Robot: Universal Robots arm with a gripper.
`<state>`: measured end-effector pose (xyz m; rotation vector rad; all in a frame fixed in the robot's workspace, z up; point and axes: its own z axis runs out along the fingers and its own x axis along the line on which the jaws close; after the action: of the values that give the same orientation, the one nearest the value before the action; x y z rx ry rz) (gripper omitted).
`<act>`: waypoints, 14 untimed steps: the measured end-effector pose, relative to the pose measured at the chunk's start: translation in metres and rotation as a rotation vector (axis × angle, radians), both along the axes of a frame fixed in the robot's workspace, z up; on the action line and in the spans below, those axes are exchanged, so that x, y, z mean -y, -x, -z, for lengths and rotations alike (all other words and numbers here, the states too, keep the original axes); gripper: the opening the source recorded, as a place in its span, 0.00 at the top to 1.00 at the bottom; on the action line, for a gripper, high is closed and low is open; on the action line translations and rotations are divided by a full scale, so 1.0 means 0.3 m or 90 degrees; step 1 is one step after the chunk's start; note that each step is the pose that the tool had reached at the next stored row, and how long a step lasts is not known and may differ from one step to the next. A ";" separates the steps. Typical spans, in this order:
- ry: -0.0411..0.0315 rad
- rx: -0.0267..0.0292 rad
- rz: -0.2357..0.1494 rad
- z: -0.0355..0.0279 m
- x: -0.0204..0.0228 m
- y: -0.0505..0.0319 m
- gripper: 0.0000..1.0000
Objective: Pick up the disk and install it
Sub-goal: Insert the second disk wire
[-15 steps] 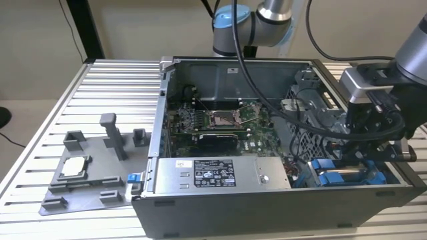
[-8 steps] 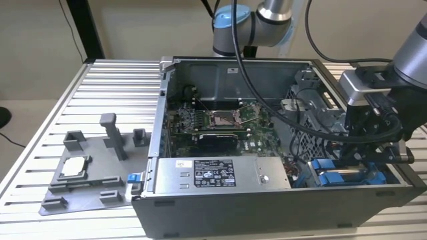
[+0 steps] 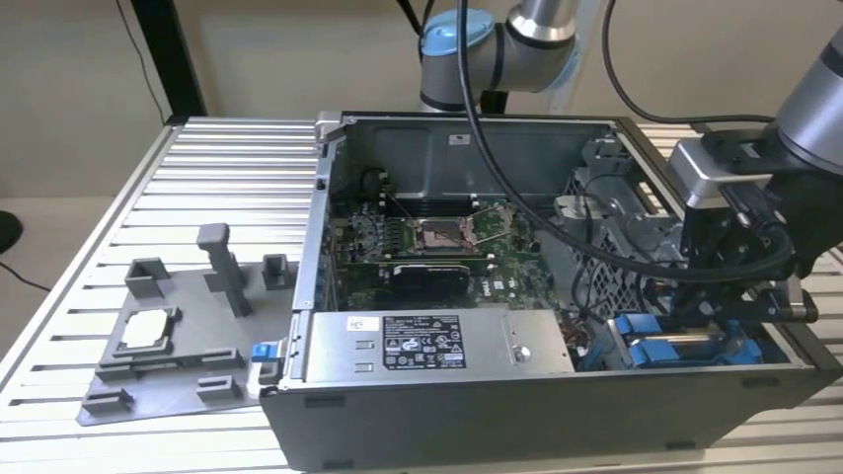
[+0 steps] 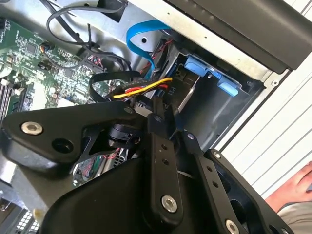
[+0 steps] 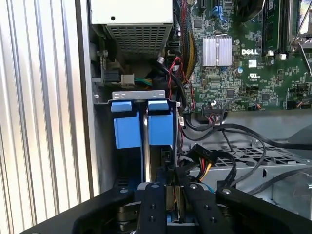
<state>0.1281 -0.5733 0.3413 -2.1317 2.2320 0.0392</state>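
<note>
The open computer case (image 3: pixel 316 247) lies on the slatted table. The disk (image 3: pixel 685 346) sits in the drive bay at the case's front corner, on the exterior view's right. Its blue carrier tabs show at the bay's mouth in both wrist views (image 5: pixel 127 129) (image 4: pixel 197 66). My gripper (image 3: pixel 718 321) hangs straight over that bay. Its two black fingers (image 5: pixel 153 200) stand open, not shut on the disk. The same open gripper shows in the second wrist view (image 4: pixel 165 114). The fingertips are partly hidden by cables.
A bundle of cables (image 5: pixel 195 161) crowds the bay beside the fingers. The power supply (image 3: pixel 421 346) and motherboard (image 3: pixel 435 237) fill the case. A grey fixture (image 3: pixel 172 346) holding a small square chip (image 3: pixel 145 331) lies on the exterior view's left. A person's hand (image 4: pixel 292 187) rests outside the case.
</note>
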 end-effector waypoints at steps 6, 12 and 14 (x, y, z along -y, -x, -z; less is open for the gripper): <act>-0.0002 0.0000 0.000 -0.010 -0.002 0.000 0.00; -0.0034 0.0000 0.000 -0.021 -0.002 0.000 0.00; -0.0045 0.0000 0.000 -0.026 -0.002 0.000 0.00</act>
<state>0.1281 -0.5727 0.3492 -2.1283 2.2284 0.0470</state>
